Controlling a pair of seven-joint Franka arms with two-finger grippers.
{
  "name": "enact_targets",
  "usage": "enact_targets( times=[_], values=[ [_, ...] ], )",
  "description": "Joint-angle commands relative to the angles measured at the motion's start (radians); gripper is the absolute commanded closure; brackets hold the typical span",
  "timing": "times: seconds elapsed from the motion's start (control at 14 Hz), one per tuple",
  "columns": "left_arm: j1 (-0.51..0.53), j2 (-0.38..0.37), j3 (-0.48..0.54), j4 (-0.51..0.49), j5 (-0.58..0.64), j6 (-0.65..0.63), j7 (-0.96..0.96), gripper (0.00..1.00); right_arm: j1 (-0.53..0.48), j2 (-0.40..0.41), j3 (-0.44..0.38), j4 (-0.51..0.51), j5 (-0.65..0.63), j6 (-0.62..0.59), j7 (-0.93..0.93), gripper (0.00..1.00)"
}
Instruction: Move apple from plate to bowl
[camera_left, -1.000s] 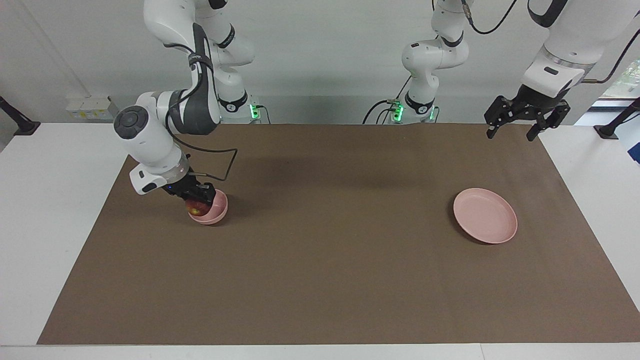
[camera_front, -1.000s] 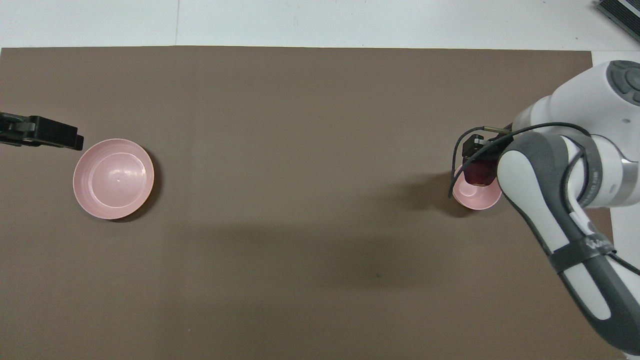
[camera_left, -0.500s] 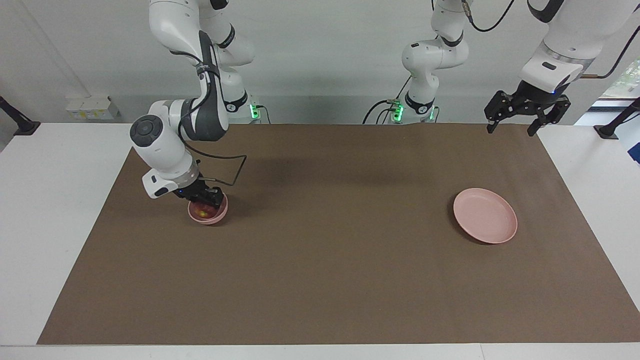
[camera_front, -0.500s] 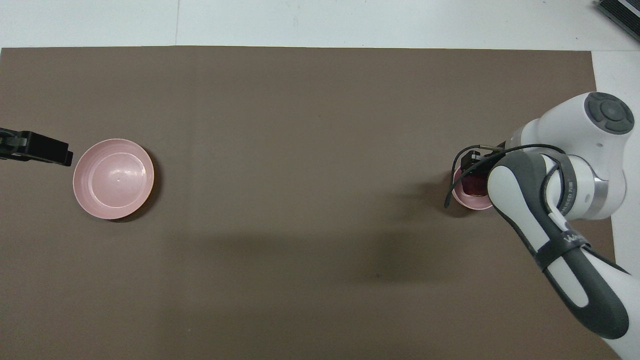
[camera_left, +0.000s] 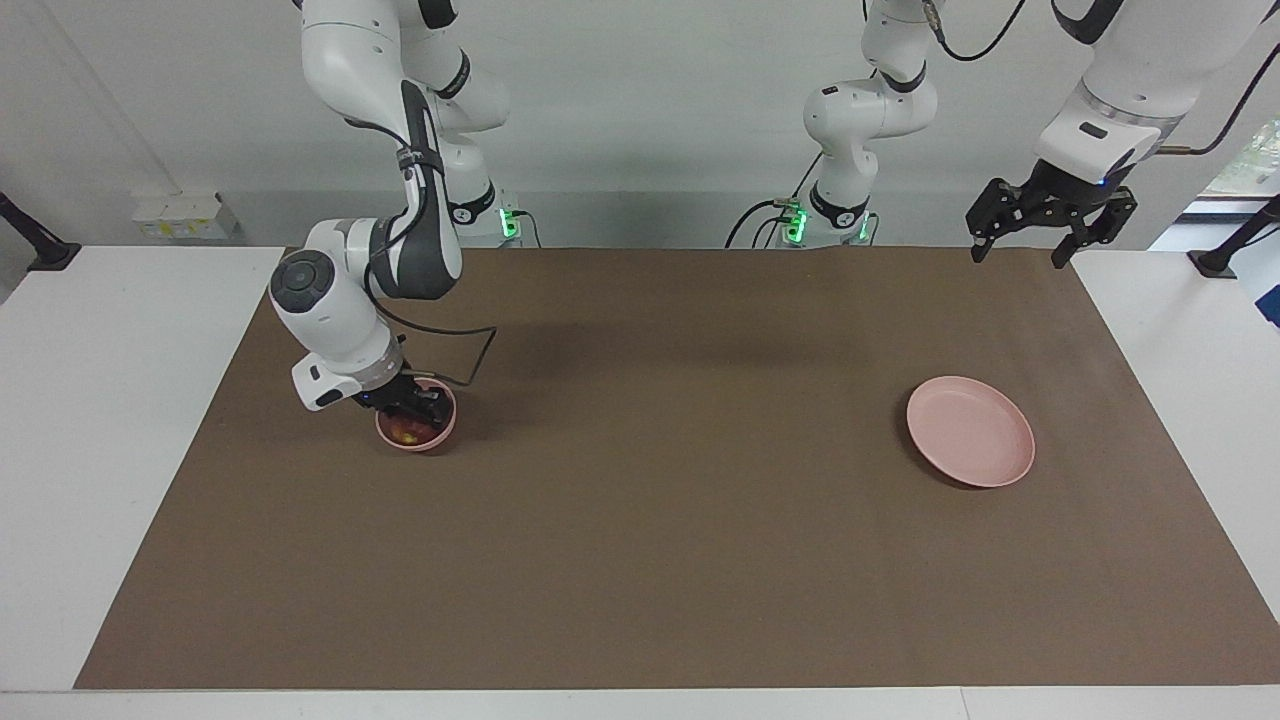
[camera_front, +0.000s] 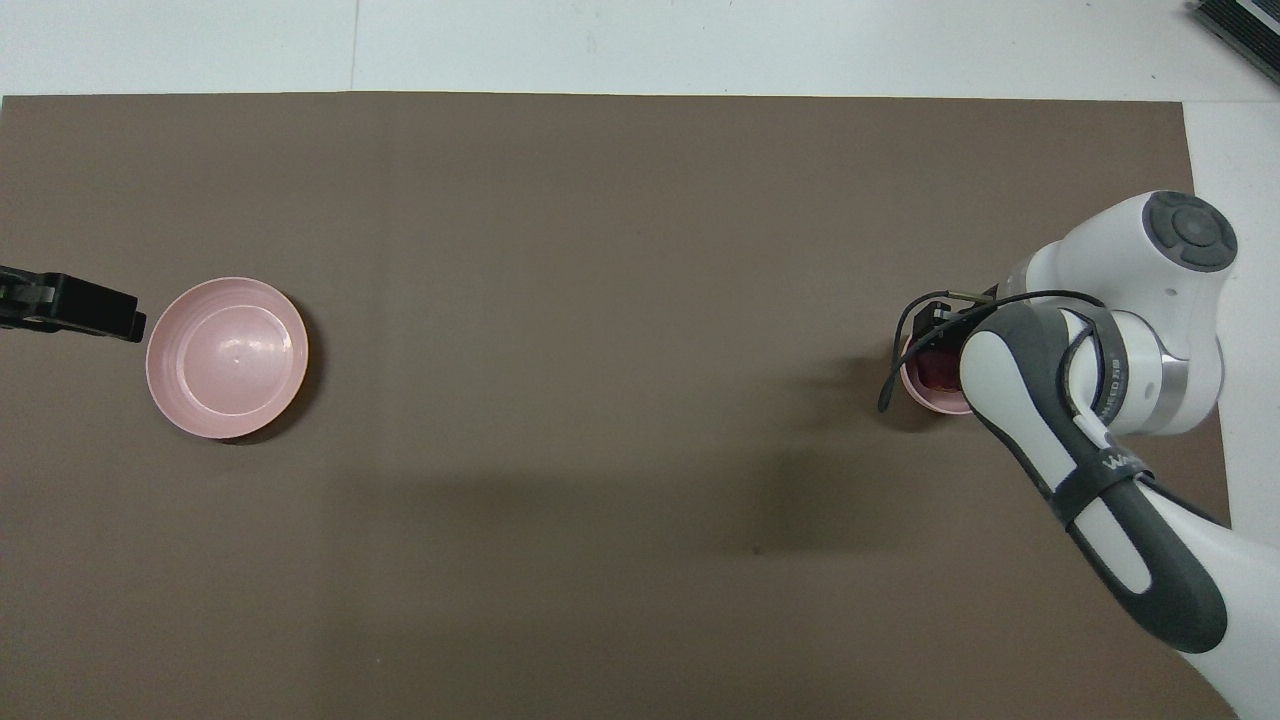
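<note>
A brown mat (camera_left: 640, 470) covers the worktop from edge to edge between white margins, and on it, toward the right arm's end, the right gripper (camera_left: 412, 404) reaches down into the bowl (camera_left: 440, 432), its fingers low inside the rim and straddling the apple (camera_left: 405, 431), which sits in the bowl's hollow; whether the fingers clamp the fruit or have parted from it cannot be told. The plate (camera_left: 970, 431) lies bare toward the left arm's end, well apart from the bowl, about as near the robots as the bowl is. The left gripper (camera_left: 1050, 222) waits in the air beside the plate, near the middle of the mat's left-arm end, its fingers spread and holding nothing. The mat between bowl and plate carries only shadows. From the facing view the apple's yellowish patch shows inside the bowl under the fingers; from overhead the right arm's forearm covers much of the bowl (camera_front: 925, 392), leaving a dark red sliver of apple (camera_front: 940, 372), and the left gripper (camera_front: 125, 318) shows only as a black tip just beside the plate (camera_front: 228, 357).
</note>
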Motion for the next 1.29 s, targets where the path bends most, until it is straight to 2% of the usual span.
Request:
enact_targets(
  times=[0.0, 0.14, 0.36, 0.57, 0.86, 0.93, 1.07, 1.21],
  values=[
    [0.016, -0.025, -0.009, -0.028, 0.006, 0.008, 0.018, 0.00, -0.010, -0.010, 0.006, -0.011, -0.016, -0.007, 0.021, 0.00],
    [0.017, -0.025, -0.008, -0.026, 0.005, 0.005, 0.015, 0.00, -0.014, -0.025, 0.006, -0.003, -0.016, -0.094, 0.021, 0.00],
    [0.017, -0.025, -0.009, -0.026, 0.003, 0.005, 0.015, 0.00, -0.010, -0.077, 0.003, 0.021, -0.022, -0.114, 0.016, 0.00],
    [0.020, -0.026, -0.009, -0.030, 0.003, 0.003, 0.009, 0.00, -0.002, -0.140, 0.003, 0.120, -0.086, -0.255, 0.019, 0.00],
    [0.031, -0.026, -0.007, -0.030, 0.003, 0.003, 0.010, 0.00, -0.005, -0.287, 0.005, 0.167, -0.154, -0.368, -0.019, 0.00],
    [0.031, -0.026, -0.007, -0.030, 0.003, 0.003, 0.010, 0.00, -0.013, -0.306, 0.005, 0.199, -0.151, -0.419, -0.042, 0.00],
    [0.030, -0.026, -0.009, -0.030, 0.003, 0.002, 0.010, 0.00, -0.014, -0.291, 0.005, 0.370, -0.142, -0.606, -0.068, 0.00],
    [0.027, -0.026, -0.009, -0.030, 0.003, 0.003, 0.010, 0.00, -0.014, -0.283, 0.013, 0.499, -0.142, -0.744, -0.085, 0.00]
  ],
)
